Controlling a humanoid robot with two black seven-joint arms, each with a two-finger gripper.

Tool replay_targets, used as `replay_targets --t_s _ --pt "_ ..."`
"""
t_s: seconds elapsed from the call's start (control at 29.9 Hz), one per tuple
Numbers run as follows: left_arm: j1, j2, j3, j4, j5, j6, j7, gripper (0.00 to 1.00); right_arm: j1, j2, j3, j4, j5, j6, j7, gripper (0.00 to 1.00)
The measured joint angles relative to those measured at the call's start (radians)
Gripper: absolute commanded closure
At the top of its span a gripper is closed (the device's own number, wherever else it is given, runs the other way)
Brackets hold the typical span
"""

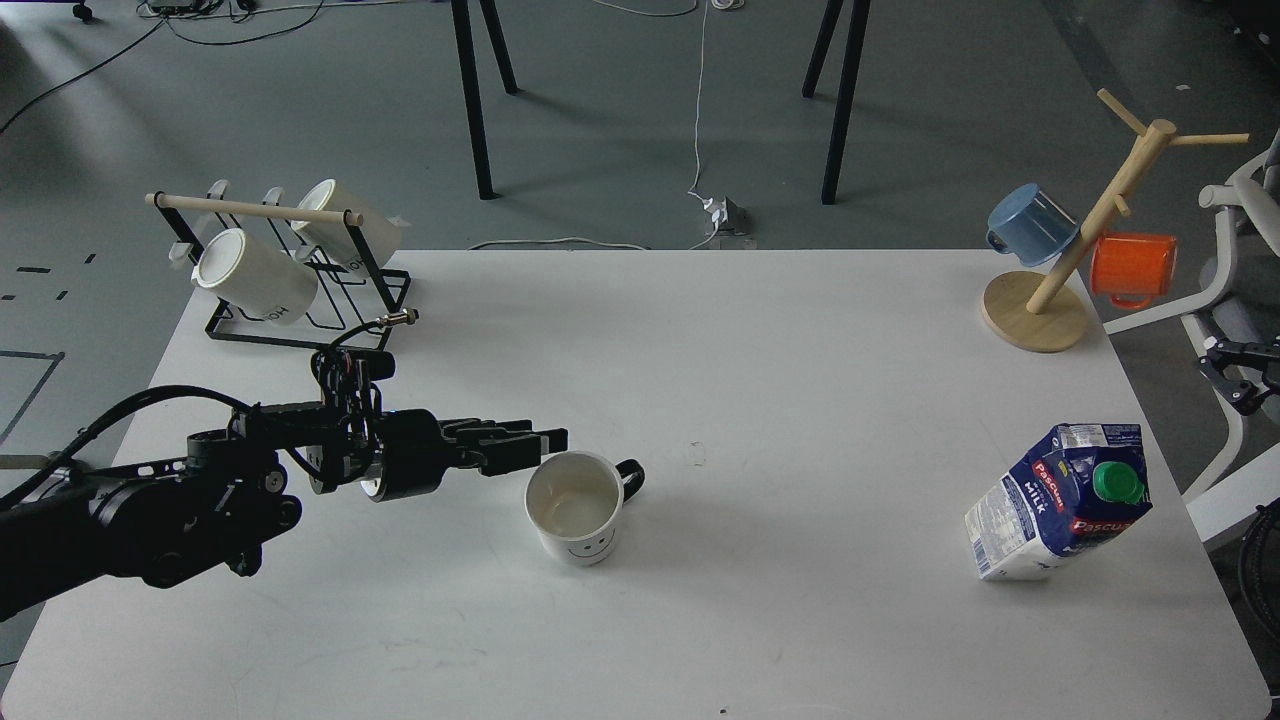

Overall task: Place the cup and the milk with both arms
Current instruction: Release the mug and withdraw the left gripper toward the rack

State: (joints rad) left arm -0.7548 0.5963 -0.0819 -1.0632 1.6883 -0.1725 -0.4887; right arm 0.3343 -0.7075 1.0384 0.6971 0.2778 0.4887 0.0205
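Cup (577, 520) stands upright left of the white table's (760, 350) centre, its black handle pointing right. Just left of the cup, the left gripper (548, 447) reaches its rim; I cannot tell its finger spread. Well right of the cup, one milk carton (1058, 502) stands upright. Right gripper is at the frame edge.

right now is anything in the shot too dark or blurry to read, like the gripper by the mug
Head view: sharp and evenly lit, with soft shadows only. The left gripper is black on white, so its fingers stand out beside the cup. The milk reads clearly, logos legible. The right gripper sits small and dark at the frame edge.
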Motion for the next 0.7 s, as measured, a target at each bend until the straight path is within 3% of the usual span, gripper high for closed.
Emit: replay_targets --t_s 0.2,0.33,0.47,0.63,0.7 --pt "0.005 0.134 -0.152 -0.078 -0.189 -0.177 0.0 0.13 0.0 -0.065 0.005 0.102 0.034 0.0 -0.014 0.01" --pt "0.009 0.216 -0.259 -0.084 -0.4 -0.299 0.0 0.13 -0.021 -0.142 0.011 0.173 0.267 0.0 -0.05 0.01" --pt "0.011 0.258 -0.33 -0.059 -0.663 -0.315 0.0 0.13 -0.094 -0.208 0.008 0.216 0.546 0.0 -0.119 0.01" --pt "0.011 0.262 -0.344 -0.007 -0.963 -0.316 0.0 0.13 -0.286 -0.222 0.015 0.282 0.772 0.0 -0.152 0.01" --pt "0.011 0.262 -0.345 0.019 -1.049 -0.316 0.0 0.13 -0.384 -0.231 0.018 0.328 0.831 0.0 -0.194 0.01"
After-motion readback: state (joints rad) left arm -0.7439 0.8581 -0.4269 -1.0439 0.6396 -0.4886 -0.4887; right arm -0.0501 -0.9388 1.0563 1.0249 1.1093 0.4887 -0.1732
